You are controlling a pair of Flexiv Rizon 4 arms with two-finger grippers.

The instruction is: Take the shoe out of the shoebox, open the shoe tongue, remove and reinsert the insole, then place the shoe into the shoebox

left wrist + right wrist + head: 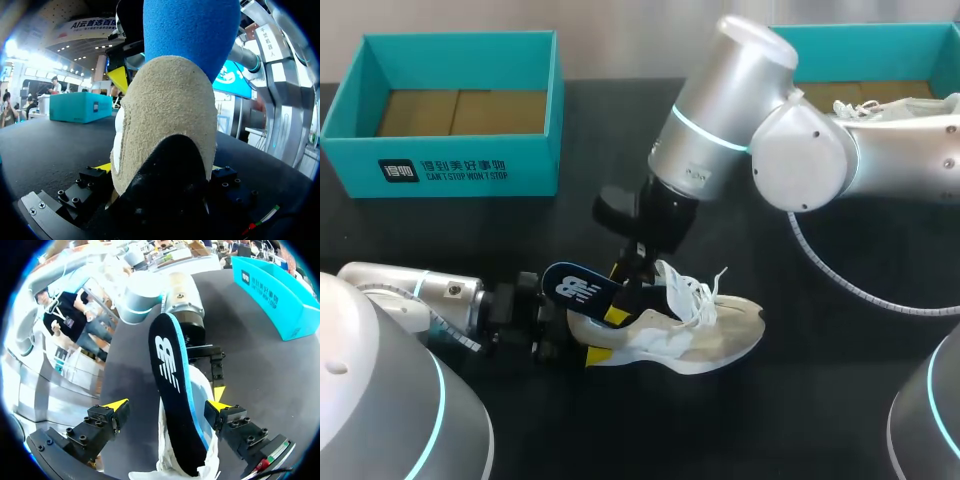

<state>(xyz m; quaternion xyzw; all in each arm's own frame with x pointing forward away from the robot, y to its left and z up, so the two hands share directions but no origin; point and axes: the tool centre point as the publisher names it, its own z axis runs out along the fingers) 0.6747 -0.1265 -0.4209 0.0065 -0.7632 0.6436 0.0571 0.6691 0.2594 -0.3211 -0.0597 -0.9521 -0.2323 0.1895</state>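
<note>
Left claw (159, 167): clamping the shoe (705, 335) heel from both sides.
Right claw (166, 405): standing wide open, straddling the insole (172, 380) jutting from the shoe.
Shoe: resting on the tabletop (820, 410), near centre.

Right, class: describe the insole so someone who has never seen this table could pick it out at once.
On the black table, find the beige and white shoe in the middle, heel held by the left gripper. The insole sticks out of its opening, between the right gripper's open fingers: a flat, dark piece with a white logo and a blue edge, unlike the pale shoe.
</note>
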